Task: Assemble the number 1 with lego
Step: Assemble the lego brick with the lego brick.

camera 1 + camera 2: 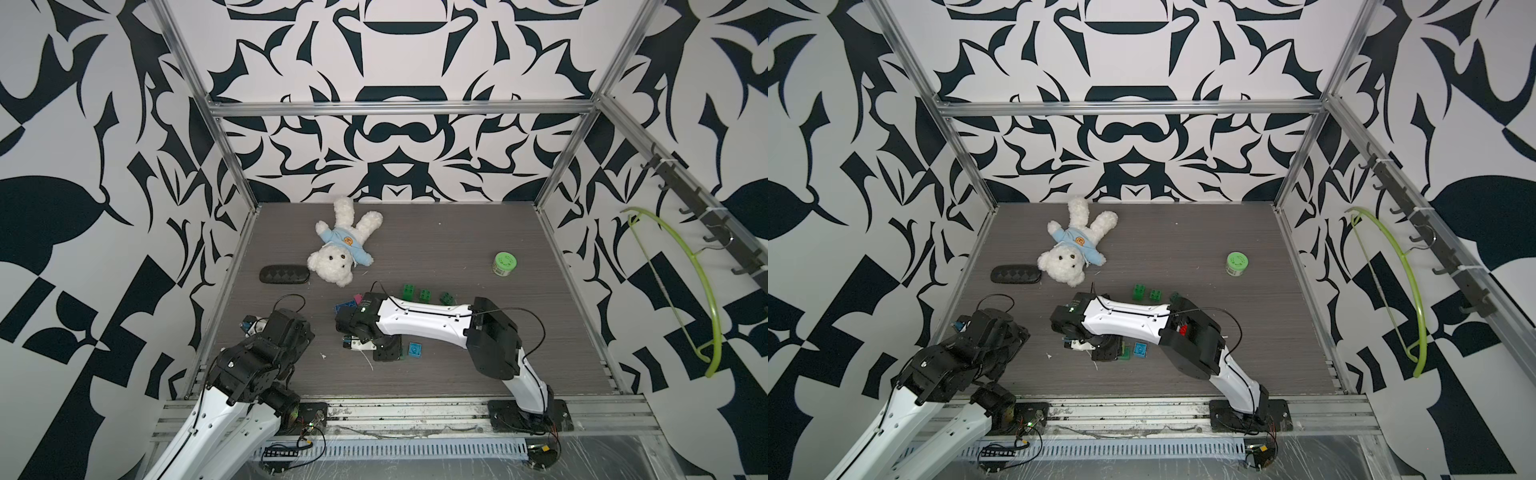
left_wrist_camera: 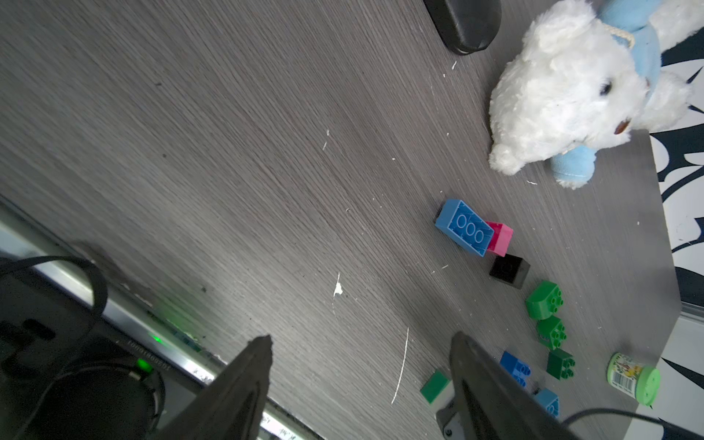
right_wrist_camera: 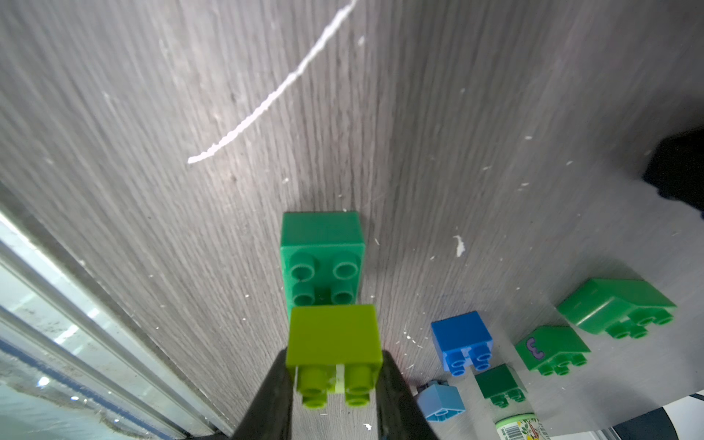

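1. Left claw [image 2: 362, 341], at about 8 o'clock on the grey wood-grain tabletop [image 1: 457, 232]. Its two dark fingers are spread wide, with nothing between them.
2. A black oval case [image 1: 284, 274] lies at 9 o'clock. A white teddy bear [image 1: 340, 249] in a light blue top lies on its back at 11 o'clock, its head just beside the case.
3. Loose lego lies near the centre. A long blue brick [image 2: 464, 228] touches a pink brick [image 2: 501, 238], and a black brick [image 2: 508, 270] sits just beside them. A row of green bricks [image 1: 424, 295] runs on toward 3 o'clock.
4. Right claw [image 3: 334, 356], just toward 7 o'clock from the centre. It pinches a lime brick [image 3: 333, 343] by its sides, low over the tabletop.
5. A green brick [image 3: 322, 259] lies on the tabletop directly ahead of the lime brick, studs pointing back toward the claw. Whether the two touch cannot be told.
6. A light blue brick [image 1: 414, 349] lies flat at 6 o'clock, near the right claw.
7. A small round jar [image 1: 505, 264] with a green lid stands at 2 o'clock, well apart from the lego.
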You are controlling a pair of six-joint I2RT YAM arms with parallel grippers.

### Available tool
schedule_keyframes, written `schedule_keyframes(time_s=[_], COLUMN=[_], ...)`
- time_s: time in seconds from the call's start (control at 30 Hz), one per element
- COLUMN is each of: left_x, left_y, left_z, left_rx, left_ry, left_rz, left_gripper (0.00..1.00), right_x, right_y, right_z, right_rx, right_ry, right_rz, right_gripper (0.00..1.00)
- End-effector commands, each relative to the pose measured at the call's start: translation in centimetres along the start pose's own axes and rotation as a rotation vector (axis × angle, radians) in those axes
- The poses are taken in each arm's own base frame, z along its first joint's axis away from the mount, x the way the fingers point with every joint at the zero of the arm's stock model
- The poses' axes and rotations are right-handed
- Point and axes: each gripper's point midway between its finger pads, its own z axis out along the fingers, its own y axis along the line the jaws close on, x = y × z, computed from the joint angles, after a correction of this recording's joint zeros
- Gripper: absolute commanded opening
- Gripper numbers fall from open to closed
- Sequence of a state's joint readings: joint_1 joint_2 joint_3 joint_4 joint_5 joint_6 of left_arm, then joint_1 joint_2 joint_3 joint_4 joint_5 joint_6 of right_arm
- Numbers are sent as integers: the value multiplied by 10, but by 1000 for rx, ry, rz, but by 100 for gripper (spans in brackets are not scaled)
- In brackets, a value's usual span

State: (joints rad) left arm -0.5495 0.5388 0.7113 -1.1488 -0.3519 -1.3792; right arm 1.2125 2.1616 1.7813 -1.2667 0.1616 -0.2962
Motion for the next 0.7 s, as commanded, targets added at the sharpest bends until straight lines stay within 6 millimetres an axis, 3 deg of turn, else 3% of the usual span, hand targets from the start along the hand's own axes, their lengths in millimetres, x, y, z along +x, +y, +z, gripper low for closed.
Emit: schedule_keyframes(time_s=[0.0,0.67], left_x=[-3,-2], left_y=[4,1], left_z=[-5,-3], left_rx=[-12,-12], left_ry=[-7,-5], left_rz=[13,15], left_gripper=[79,79], right_x=[-3,-17], right_y=[1,6], right_z=[-9,16], right_rx=[-2,-23], right_ry=[-17,-43], right_rz=[-4,14], right_gripper=[5,5])
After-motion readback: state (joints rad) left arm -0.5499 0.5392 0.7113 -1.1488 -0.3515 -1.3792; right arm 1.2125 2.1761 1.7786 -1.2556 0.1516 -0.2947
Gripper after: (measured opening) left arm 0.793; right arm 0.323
